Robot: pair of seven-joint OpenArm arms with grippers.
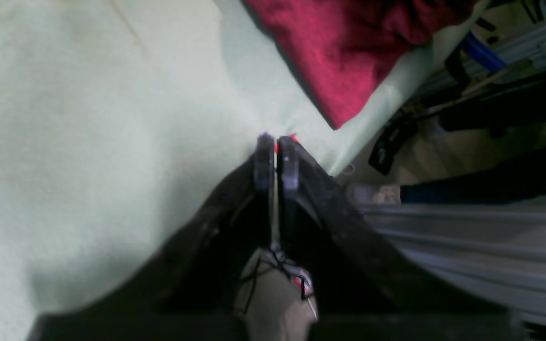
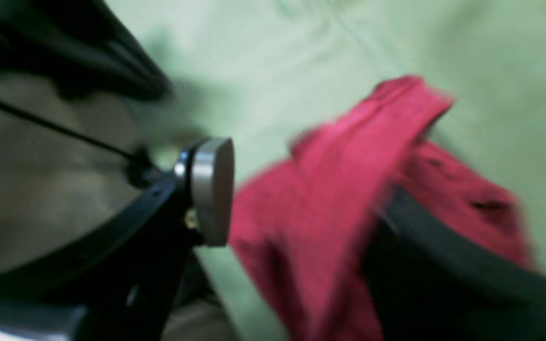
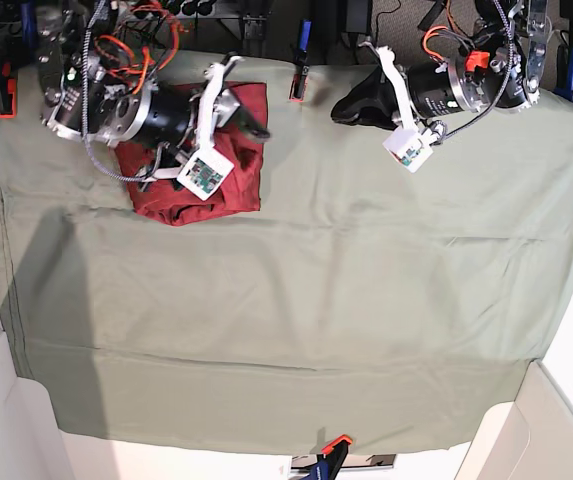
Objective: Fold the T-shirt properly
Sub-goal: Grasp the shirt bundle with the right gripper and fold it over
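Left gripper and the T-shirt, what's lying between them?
Only bare table cloth lies between the left gripper and the T-shirt, shown in the base view.

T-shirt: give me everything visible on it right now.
The T-shirt is dark red, thin heathered knit with no print visible, bunched into a compact, wrinkled, roughly square bundle. It lies on the green table cloth near the far edge. The right pincer stands open over it with cloth between its fingers; the shut left pincer is clear of it.

A robotics lab: clamps (image 3: 337, 443) pin a green cloth (image 3: 296, 300) over a table amid loose wiring (image 3: 126, 40).
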